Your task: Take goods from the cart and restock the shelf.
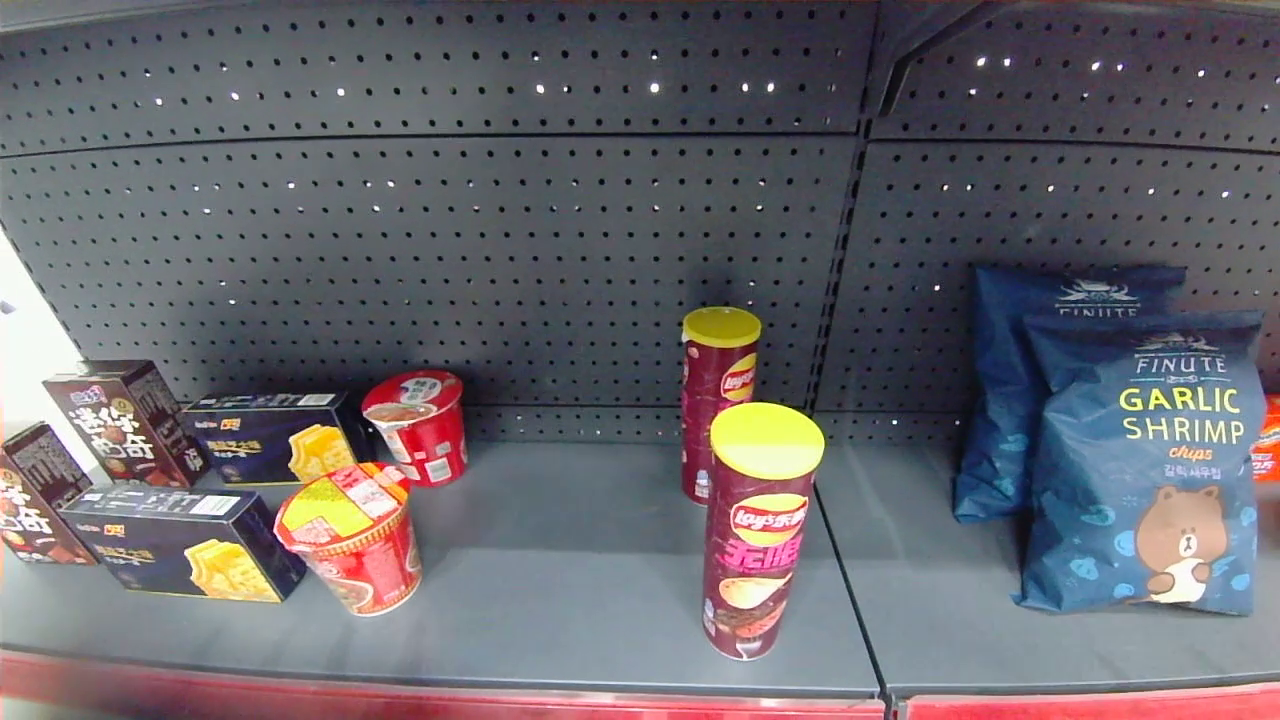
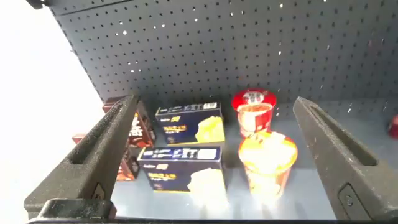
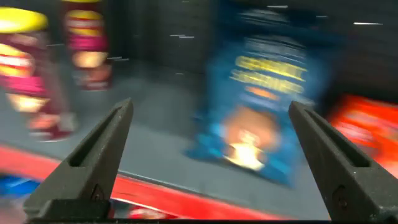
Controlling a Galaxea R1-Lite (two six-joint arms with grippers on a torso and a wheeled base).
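The goods sit on the grey shelf (image 1: 560, 560), in front of its dark pegboard back (image 1: 450, 250). Near the middle stand two tall maroon chip cans with yellow lids, both upright: the front can (image 1: 760, 540) is close to the shelf's red front lip (image 1: 400, 690), and the rear can (image 1: 717, 400) is just behind it, near the back panel.

To the left are two red noodle cups. The rear cup (image 1: 420, 425) and the front cup (image 1: 355, 540) both stand upright. Beside them lie two dark blue boxes, the rear box (image 1: 275, 435) and the front box (image 1: 180, 540). Dark brown boxes (image 1: 125, 420) stand at the far left end.

On the right-hand section, two blue chip bags lean upright, the front bag (image 1: 1145, 470) overlapping the rear bag (image 1: 1010, 380). An orange-red pack (image 1: 1268, 440) peeks in at the right edge.

The left gripper (image 2: 214, 102) hangs before the boxes and cups, its fingers (image 2: 106, 143) spread wide with nothing between them. The right gripper (image 3: 211, 104) hangs before the blue bags, out from the red lip, its fingers (image 3: 93, 155) also wide apart and holding nothing.
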